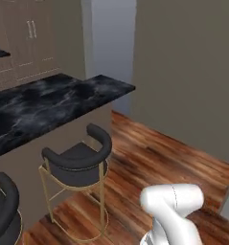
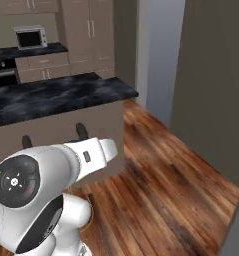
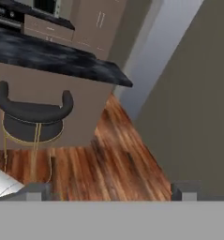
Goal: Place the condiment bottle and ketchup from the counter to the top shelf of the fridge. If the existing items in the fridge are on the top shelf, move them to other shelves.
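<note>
Gripper (image 3: 106,191) spread wide, nothing held | counter (image 1: 44,103) ahead-left, bare on the stretch in sight; bottles and fridge not located | stool (image 1: 80,160) tucked beneath | step: drive on to find the bottles, arm tucked, clear of stool.

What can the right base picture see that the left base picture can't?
The right base view alone has a microwave on the far back counter and the arm's big round joint with a dark face. The left base view alone gives a full look at two black bar stools with gold legs, one whole and one cut off at the corner. Both share the black marble counter, the tall beige cabinets, the wooden floor and the white arm.
</note>
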Robot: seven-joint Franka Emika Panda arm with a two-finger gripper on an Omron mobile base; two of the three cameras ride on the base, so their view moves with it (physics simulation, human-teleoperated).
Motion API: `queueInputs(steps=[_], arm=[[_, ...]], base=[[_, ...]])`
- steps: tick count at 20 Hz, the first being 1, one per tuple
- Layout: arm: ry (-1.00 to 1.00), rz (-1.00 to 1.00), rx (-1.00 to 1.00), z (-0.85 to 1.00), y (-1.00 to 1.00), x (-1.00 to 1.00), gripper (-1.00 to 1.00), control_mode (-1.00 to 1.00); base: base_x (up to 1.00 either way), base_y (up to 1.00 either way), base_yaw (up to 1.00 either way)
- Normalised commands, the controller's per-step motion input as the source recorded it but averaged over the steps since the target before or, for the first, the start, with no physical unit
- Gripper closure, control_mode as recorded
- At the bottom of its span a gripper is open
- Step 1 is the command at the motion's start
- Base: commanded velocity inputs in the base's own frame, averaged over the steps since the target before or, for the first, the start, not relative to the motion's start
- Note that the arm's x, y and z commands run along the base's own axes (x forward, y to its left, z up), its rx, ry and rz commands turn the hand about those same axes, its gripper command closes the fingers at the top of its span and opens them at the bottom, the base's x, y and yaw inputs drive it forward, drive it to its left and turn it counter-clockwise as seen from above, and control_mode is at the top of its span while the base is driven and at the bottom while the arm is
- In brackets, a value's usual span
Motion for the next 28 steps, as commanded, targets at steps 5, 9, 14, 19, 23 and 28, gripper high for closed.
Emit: queueInputs(steps=[5, 9, 14, 19, 23, 28], arm=[[0.0, 0.0, 0.0, 0.0, 0.0, 0.0, -1.0, 1.0], [0.0, 0.0, 0.0, 0.0, 0.0, 0.0, -1.0, 1.0], [0.0, 0.0, 0.0, 0.0, 0.0, 0.0, -1.0, 1.0], [0.0, 0.0, 0.0, 0.0, 0.0, 0.0, -1.0, 1.0], [0.0, 0.0, 0.0, 0.0, 0.0, 0.0, -1.0, 1.0], [0.06, 0.02, -0.01, 0.0, 0.02, 0.2, -1.0, -1.0]], base=[[-0.15, 0.84, 0.75], [0.23, 0.99, 0.55], [0.53, 1.0, 0.41], [0.95, 1.0, 0.25], [1.0, 0.69, 0.08], [0.8, 0.18, 0.04]])
